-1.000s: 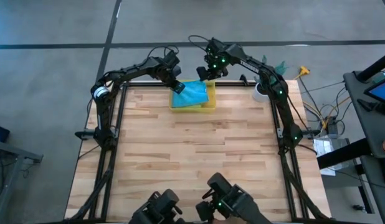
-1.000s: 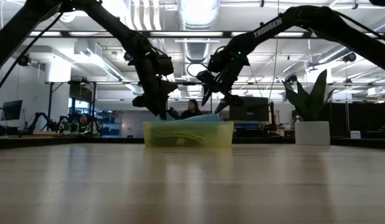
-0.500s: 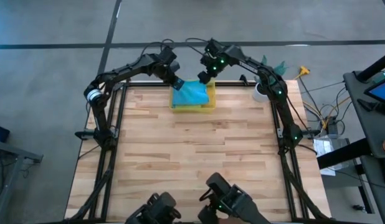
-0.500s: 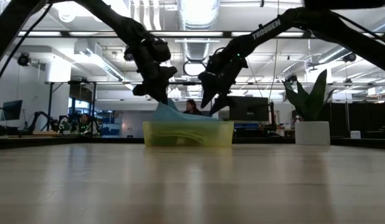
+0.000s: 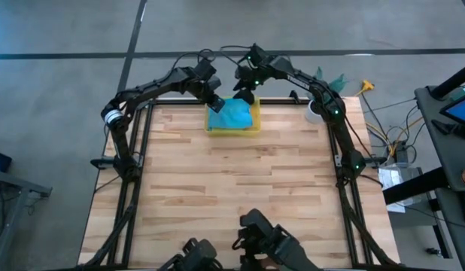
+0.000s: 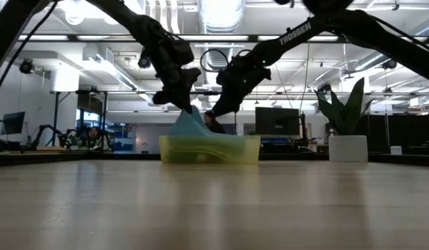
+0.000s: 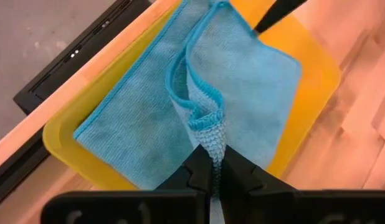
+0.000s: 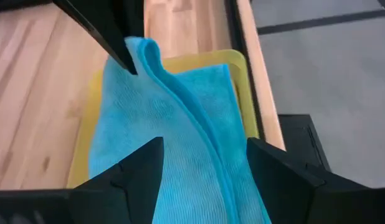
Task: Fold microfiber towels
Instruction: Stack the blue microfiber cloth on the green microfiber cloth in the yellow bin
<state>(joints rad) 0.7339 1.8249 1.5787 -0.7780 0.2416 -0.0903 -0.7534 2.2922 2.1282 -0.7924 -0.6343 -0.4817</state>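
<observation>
While the left tool [image 7: 216, 180] pinches the teal towel [image 7: 255, 93] above the yellow bin [image 5: 233, 128], the right tool [image 8: 202, 155], wide, probably needs the opposite edge.

Floor: grey concrete [image 5: 59, 98], dark seams.
Ceiling: exposed ducts [image 6: 221, 14], strip lights.
Plant: white pot [image 6: 348, 148], right.
Monitors: far desks [image 6: 13, 123].

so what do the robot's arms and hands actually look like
Both arms are dark, near-black jointed tubes with loose black cables looping along them. The right arm carries white TROSSEN lettering and small green lights near its wrist; the left arm has a pale ring at one joint. The left hand and right hand each end in two flat, black, angular fingers.
</observation>
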